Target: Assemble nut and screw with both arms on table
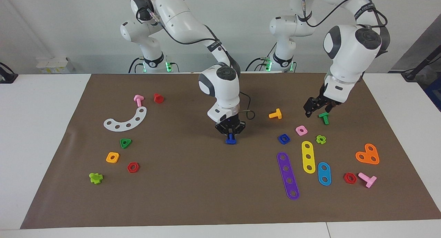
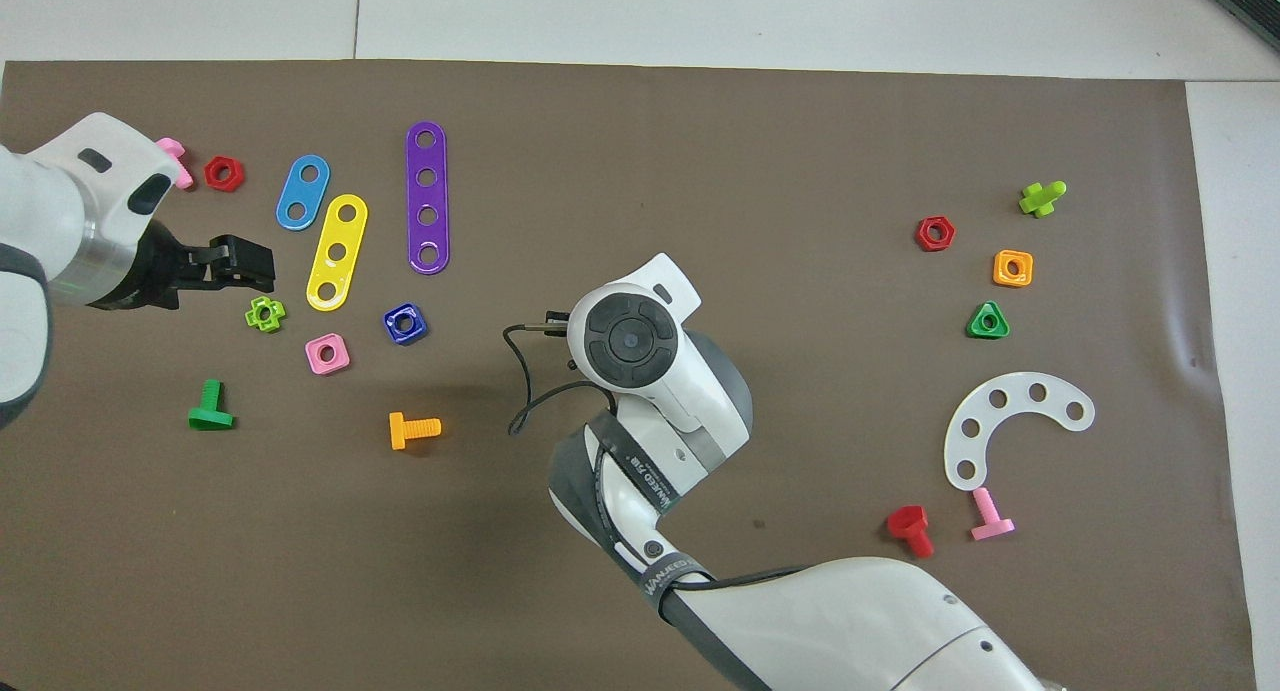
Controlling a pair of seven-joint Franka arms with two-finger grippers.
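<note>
My right gripper [image 1: 231, 134] is shut on the dark-blue screw [image 1: 230, 140], shaft up and head down, low over the middle of the brown mat [image 1: 206, 189]. In the overhead view the right arm's wrist [image 2: 625, 341] hides the gripper and the screw. The dark-blue nut [image 1: 284, 138] lies flat on the mat toward the left arm's end, beside a pink nut [image 1: 301, 130]; it also shows in the overhead view [image 2: 405, 323]. My left gripper [image 1: 315, 110] is open and empty, in the air near the lime cross nut; it also shows in the overhead view [image 2: 240, 261].
Around the nut lie an orange bolt [image 1: 275, 114], a lime cross nut [image 1: 320, 139] and purple [image 1: 288, 176], yellow [image 1: 308, 157] and light-blue [image 1: 324, 173] strips. An orange heart plate [image 1: 368, 154] is nearby. A white curved strip [image 1: 125, 121] and several small parts lie toward the right arm's end.
</note>
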